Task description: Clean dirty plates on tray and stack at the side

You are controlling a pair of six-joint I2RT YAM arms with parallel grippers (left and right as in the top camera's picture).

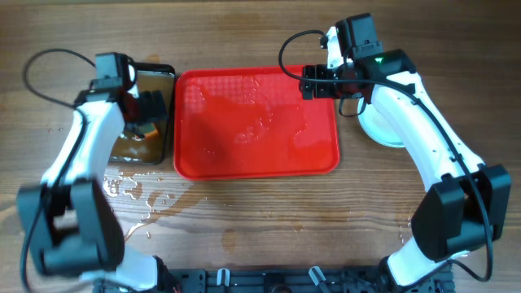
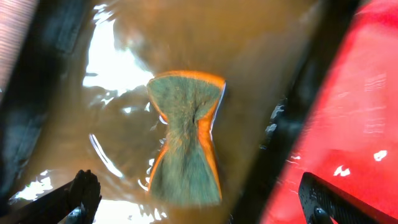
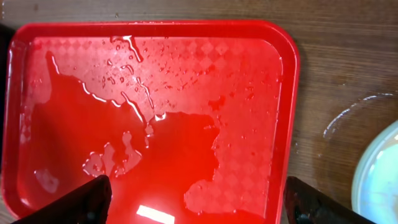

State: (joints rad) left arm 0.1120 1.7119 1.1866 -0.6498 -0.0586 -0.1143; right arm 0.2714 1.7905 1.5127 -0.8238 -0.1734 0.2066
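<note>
The red tray [image 1: 256,159] lies mid-table, wet, with no plates on it. White plates [image 1: 381,130] rest on the table to its right, mostly under my right arm; a pale-rimmed plate edge [image 3: 380,180] shows in the right wrist view. My right gripper [image 1: 321,81] hovers open over the tray's [image 3: 155,74] far right corner, nothing between its fingers [image 3: 87,199]. My left gripper [image 1: 146,104] stands open over the black pan [image 1: 167,114]. An orange sponge [image 2: 186,143], green side up, lies free in the brown liquid between its fingertips [image 2: 84,193].
The pan's dark wall [image 2: 292,112] separates the liquid from the tray [image 2: 354,124]. Water puddles [image 1: 130,189] spread over the wood in front of the pan. A wet ring [image 3: 348,124] marks the table beside the plates.
</note>
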